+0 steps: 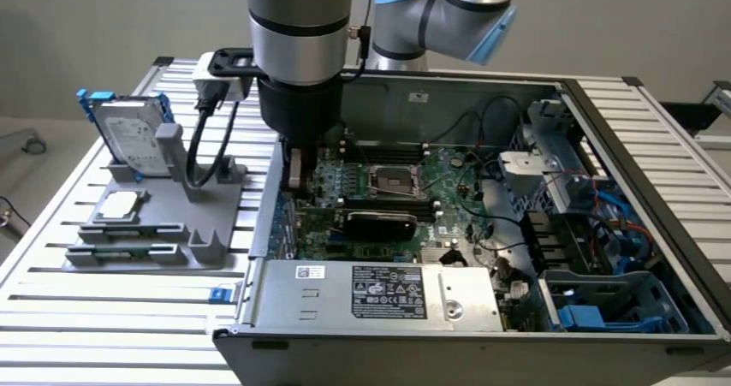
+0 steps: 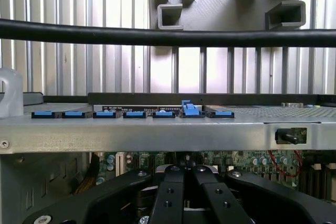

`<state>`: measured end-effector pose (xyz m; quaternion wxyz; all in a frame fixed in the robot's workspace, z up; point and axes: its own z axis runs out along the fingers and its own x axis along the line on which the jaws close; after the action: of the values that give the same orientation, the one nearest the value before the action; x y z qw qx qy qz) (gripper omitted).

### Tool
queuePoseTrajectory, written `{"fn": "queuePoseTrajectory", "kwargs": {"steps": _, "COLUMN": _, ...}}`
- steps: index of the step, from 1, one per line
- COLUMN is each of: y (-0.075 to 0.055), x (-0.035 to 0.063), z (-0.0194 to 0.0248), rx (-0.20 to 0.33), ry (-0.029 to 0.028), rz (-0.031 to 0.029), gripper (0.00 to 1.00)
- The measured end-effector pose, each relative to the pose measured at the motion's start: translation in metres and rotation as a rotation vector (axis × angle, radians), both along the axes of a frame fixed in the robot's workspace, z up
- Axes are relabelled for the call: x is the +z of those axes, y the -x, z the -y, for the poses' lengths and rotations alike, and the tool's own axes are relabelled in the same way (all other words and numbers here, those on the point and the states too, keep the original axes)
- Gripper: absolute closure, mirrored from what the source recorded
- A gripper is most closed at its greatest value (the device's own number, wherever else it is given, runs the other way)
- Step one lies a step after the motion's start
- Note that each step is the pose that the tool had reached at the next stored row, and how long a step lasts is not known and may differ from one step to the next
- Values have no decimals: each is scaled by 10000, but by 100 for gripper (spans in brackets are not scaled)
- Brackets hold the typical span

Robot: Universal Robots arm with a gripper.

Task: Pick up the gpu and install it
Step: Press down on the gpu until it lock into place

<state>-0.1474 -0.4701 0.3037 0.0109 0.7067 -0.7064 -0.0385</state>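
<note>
A slatted aluminium table carries an open computer case with a grey wall behind it. Nearest the exterior camera, a silver power supply with a printed label covers the front of the motherboard.

Just behind it lies the gpu. Its black rounded cover faces up and its long axis runs from the exterior view's left to its right. Its green board and end bracket cannot be made out.

The arm comes straight down inside the case wall on the exterior view's left. The gripper is low over the board, near the gpu's left end but apart from it. In the wrist view, the gripper has its black fingers drawn together at the tips, and nothing can be made out between them.

Beyond them is the case wall with a row of blue slot clips, one of them raised. A black cable crosses the view.

Farther off, on the exterior view's left, a grey fixture holds a hard drive upright in a blue frame.
</note>
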Motion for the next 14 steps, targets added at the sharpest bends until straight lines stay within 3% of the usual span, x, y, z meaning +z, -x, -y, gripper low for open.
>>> {"fn": "queuePoseTrajectory", "kwargs": {"steps": 14, "y": 5, "x": -2, "z": -36, "rx": -1, "ry": 0, "rz": -12, "gripper": 89}}
